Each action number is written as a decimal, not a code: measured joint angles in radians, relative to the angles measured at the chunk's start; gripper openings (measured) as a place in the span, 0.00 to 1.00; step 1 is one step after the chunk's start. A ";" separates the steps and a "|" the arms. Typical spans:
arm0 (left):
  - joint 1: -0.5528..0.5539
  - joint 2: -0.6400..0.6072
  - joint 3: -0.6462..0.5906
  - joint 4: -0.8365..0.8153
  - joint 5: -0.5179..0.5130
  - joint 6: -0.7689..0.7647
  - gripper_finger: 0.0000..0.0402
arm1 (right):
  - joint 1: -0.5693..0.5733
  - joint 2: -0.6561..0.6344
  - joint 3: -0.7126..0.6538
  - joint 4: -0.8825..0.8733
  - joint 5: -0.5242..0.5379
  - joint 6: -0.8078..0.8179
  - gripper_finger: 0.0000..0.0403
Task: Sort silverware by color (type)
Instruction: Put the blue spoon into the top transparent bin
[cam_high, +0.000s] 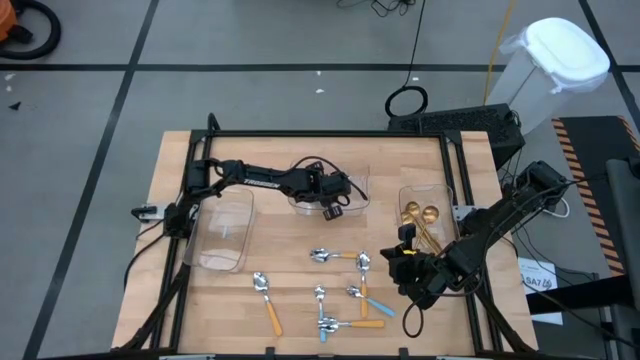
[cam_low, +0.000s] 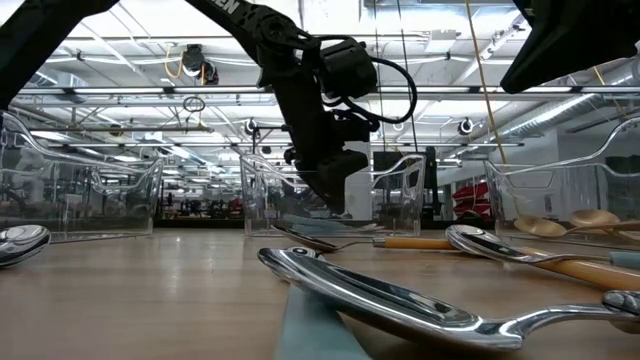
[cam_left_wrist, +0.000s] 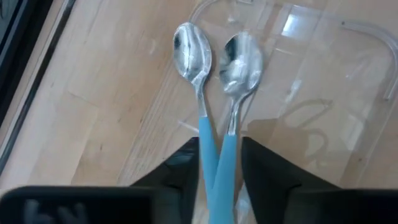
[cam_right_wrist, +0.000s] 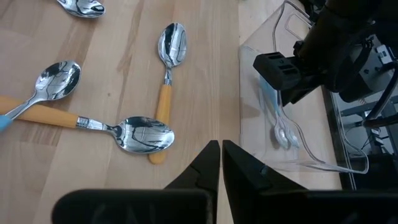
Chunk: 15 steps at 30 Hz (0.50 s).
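I have the left gripper (cam_high: 333, 205) over the middle clear tray (cam_high: 358, 176) at the table's far side, with 2 blue-handled spoons (cam_left_wrist: 214, 118) lying side by side between its fingers (cam_left_wrist: 273, 168), bowls forward on the tray floor; I cannot tell whether the fingers pinch the handles or stand just clear of them. The right gripper (cam_high: 403, 262) waits pressed together and empty near the right tray holding the gold spoons (cam_high: 420, 215). Orange-handled spoons (cam_right_wrist: 134, 118) lie loose on the wood toward the near edge (several crossing, some blue handles mixed in).
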 joint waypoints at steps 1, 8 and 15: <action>0.000 0.000 0.000 0.000 -0.002 0.000 0.34 | 0.000 0.000 0.000 0.000 0.000 0.000 0.03; -0.035 -0.023 0.078 -0.127 -0.054 -0.006 0.43 | 0.000 0.000 0.000 0.000 0.000 0.000 0.03; -0.171 -0.026 0.297 -0.350 -0.179 -0.027 0.43 | 0.000 0.000 0.000 0.004 -0.009 0.030 0.03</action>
